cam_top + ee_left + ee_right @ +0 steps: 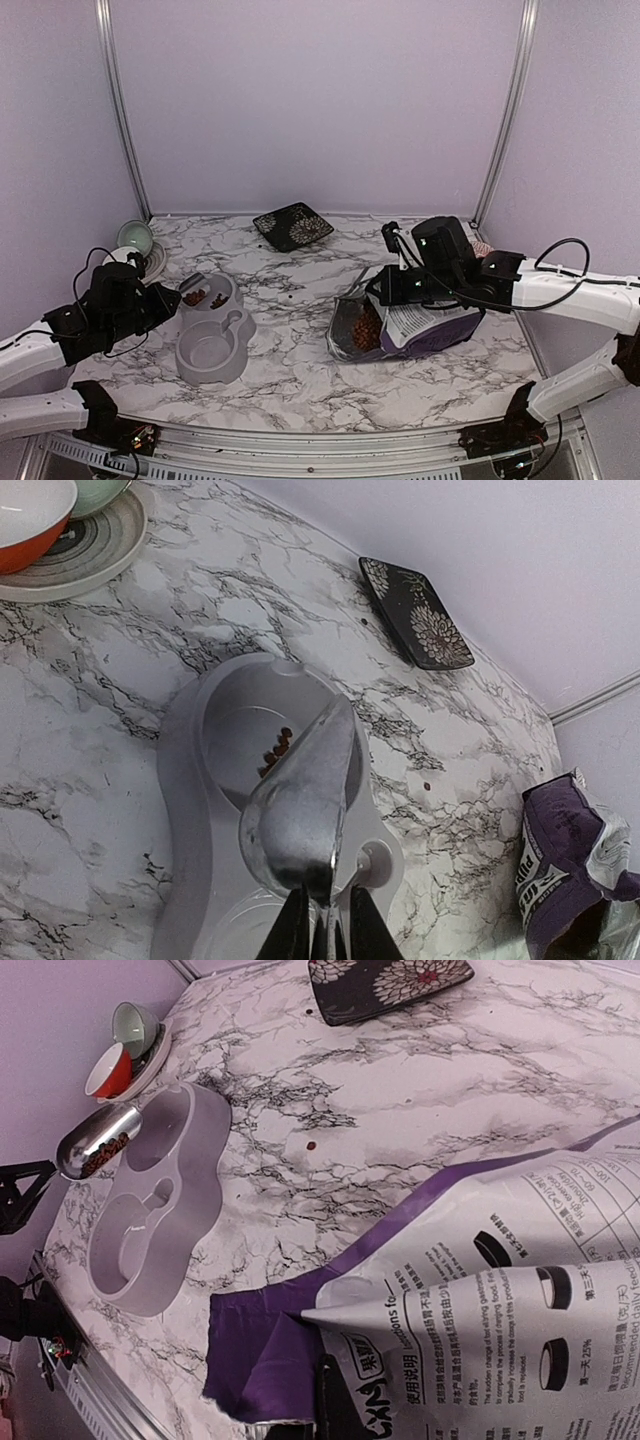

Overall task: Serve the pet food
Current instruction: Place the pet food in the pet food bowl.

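Observation:
My left gripper (322, 900) is shut on the handle of a shiny metal scoop (300, 810), held tilted over the far cup of the grey double bowl (185, 750). A few pellets of pet food (278, 750) lie in that cup, and more pet food (105, 1155) shows inside the scoop (95, 1145). At the right, my right gripper (392, 290) is shut on the top edge of the purple-and-white bag (430, 322), which lies with its mouth toward the bowl. A heap of kibble (365, 325) shows in the mouth. The near cup (208, 355) holds nothing.
A black flowered plate (293, 225) sits at the back middle. Stacked bowls on a striped plate (60, 530) stand at the far left, just behind the left arm. One stray pellet (310, 1146) lies on the marble between bowl and bag.

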